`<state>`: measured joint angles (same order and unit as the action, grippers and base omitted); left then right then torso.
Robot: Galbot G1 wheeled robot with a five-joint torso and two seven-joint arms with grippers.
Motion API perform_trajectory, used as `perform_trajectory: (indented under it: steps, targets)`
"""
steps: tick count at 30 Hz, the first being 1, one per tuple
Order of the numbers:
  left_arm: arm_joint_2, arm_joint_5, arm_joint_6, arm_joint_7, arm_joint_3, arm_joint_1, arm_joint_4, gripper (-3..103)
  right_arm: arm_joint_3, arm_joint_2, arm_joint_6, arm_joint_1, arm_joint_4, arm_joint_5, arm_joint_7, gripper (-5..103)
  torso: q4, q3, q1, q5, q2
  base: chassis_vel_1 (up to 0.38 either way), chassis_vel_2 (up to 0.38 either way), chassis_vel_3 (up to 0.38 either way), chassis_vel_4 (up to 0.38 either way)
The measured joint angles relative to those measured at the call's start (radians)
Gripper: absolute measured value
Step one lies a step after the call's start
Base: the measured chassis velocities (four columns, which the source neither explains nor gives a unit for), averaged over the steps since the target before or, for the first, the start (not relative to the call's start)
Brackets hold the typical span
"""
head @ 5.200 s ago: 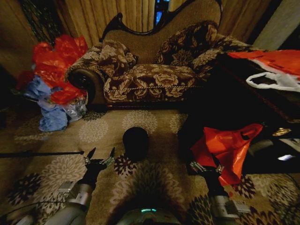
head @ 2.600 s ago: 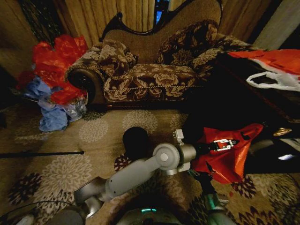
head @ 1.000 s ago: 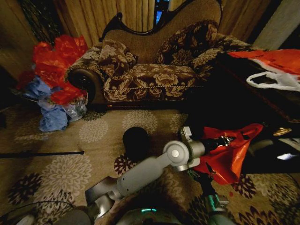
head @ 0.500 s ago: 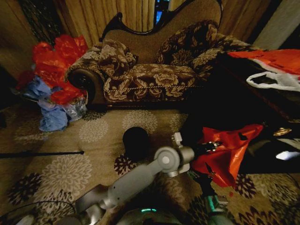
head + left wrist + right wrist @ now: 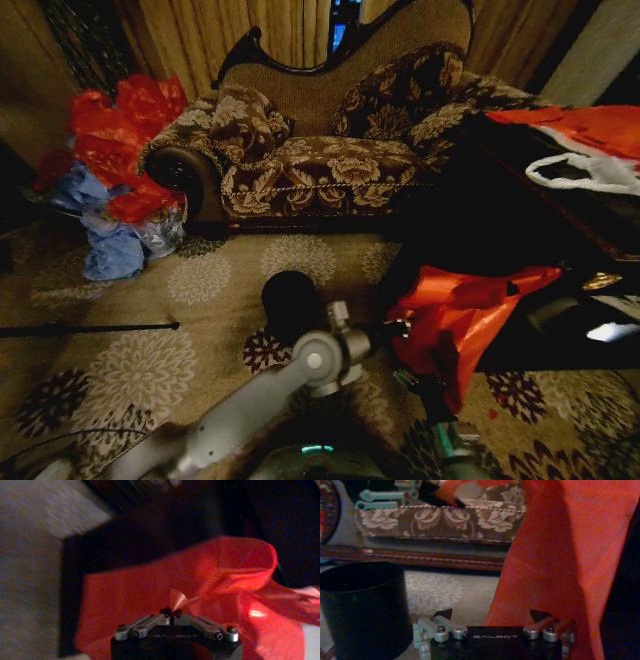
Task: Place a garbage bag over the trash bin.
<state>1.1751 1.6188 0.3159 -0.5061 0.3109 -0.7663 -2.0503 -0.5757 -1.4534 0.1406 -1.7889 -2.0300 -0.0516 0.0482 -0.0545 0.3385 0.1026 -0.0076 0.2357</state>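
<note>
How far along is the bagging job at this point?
Done: the left tool has pinched the red bag. In hand: the bag hangs beside the black bin, with the right tool open under it. Left: spreading it over the bin's bare rim.

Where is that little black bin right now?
In the head view the trash bin stands on the patterned carpet before the sofa, just left of the garbage bag.

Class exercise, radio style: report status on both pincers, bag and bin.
Left pincer shut on garbage bag. Right pincer open, beside bag. Trash bin unlined, nothing blocking it.
</note>
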Motion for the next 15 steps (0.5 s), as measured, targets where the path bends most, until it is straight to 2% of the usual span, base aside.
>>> perform_trajectory:
  steps: [2,4,7,15]
  targets:
    - [-0.047,-0.035,0.008,0.016,-0.063,-0.053,-0.005,0,0.010,-0.005,0.018,0.003,0.021,0.016,0.018,100,0.0002,0.000,0.000,0.0001,0.000,0.000,0.000,0.000,0.000]
    - [-0.062,-0.047,0.010,0.022,-0.083,-0.071,-0.007,0,0.014,-0.006,0.023,0.005,0.025,0.020,0.022,100,0.0000,0.000,0.000,0.0001,0.000,0.000,0.000,0.000,0.000]
    - [-0.129,-0.118,0.010,0.058,-0.163,-0.147,-0.008,0,0.030,-0.006,0.031,0.009,0.037,0.029,0.034,100,0.0001,0.000,0.000,0.0000,0.000,0.000,0.000,0.000,0.000]
    - [-0.180,-0.230,0.008,0.103,-0.269,-0.273,-0.008,0,0.076,-0.015,0.037,0.016,0.052,0.048,0.035,100,0.0000,0.000,0.000,0.0000,0.000,0.000,0.000,0.000,0.000]
